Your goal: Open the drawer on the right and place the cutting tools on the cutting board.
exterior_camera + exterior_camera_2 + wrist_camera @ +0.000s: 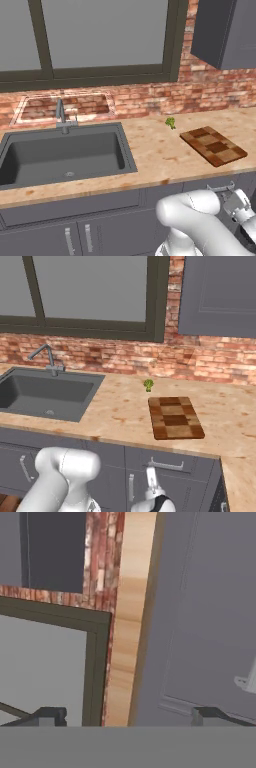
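Brick wall (120,361) and a big dark-framed window (100,40) run behind a light wood worktop (120,411), pretty standard rendered kitchen. Dark sink (65,155) with a grey faucet (61,115) sits on the left side. Further right there's the checkered cutting board (175,417) lying flat on the worktop, with a tiny green broccoli floret (148,385) near its back left corner, not touching it.

Below the worktop edge, right under the board, is the drawer (170,463) with its little silver bar handle (166,464). It looks shut, front flush with the neighbouring cabinet fronts, so whatever is inside is hidden and I can't see any cutting tools anywhere. In the left base view the drawer is mostly blocked by the white arm, just a bit of the handle pokes out.

The end effector (130,716) is down low in front of the cabinets. In the hand view the two dark fingertips (50,716) sit far apart at the bottom, jaws spread wide with nothing between them. That view is rolled sideways, so the worktop edge runs vertically, and a sliver of the silver handle is cut off at the right edge. In the right base view the wrist is cropped by the bottom edge, hard to make out.
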Motion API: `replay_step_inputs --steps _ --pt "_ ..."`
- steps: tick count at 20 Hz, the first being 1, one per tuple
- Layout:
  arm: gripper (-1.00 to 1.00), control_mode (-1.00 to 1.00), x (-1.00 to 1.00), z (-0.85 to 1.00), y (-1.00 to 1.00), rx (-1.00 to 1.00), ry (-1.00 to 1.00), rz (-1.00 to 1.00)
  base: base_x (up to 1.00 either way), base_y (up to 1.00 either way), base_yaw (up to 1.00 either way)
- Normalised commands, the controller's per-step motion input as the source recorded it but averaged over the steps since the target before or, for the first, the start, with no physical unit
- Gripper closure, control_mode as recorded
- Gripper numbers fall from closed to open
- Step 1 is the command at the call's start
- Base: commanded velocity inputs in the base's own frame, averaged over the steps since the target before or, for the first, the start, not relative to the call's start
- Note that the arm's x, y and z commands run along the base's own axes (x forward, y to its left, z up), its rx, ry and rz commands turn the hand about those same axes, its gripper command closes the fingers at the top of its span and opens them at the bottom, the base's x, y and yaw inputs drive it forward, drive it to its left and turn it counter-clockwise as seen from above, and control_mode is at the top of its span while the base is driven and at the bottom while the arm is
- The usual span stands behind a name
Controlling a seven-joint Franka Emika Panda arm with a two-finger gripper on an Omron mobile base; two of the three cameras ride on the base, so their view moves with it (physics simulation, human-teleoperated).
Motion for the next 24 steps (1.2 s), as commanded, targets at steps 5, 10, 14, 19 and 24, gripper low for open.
replay_step_inputs --steps 5,10,14,19,24 --pt "-1.0 -1.0 0.26 -0.21 -0.03 0.0 0.1 -0.02 0.0 0.0 0.0" --pt "-1.0 -1.0 0.28 -0.21 -0.13 0.0 0.11 -0.01 0.0 0.0 0.0" --pt "-1.0 -1.0 0.28 -0.21 -0.16 0.0 0.08 0.0 0.0 0.0 0.0" --pt "-1.0 -1.0 0.23 -0.24 -0.2 0.0 0.06 0.0 0.0 0.0 0.0" --pt "-1.0 -1.0 0.19 -0.3 -0.24 0.0 0.05 0.0 0.0 0.0 0.0"
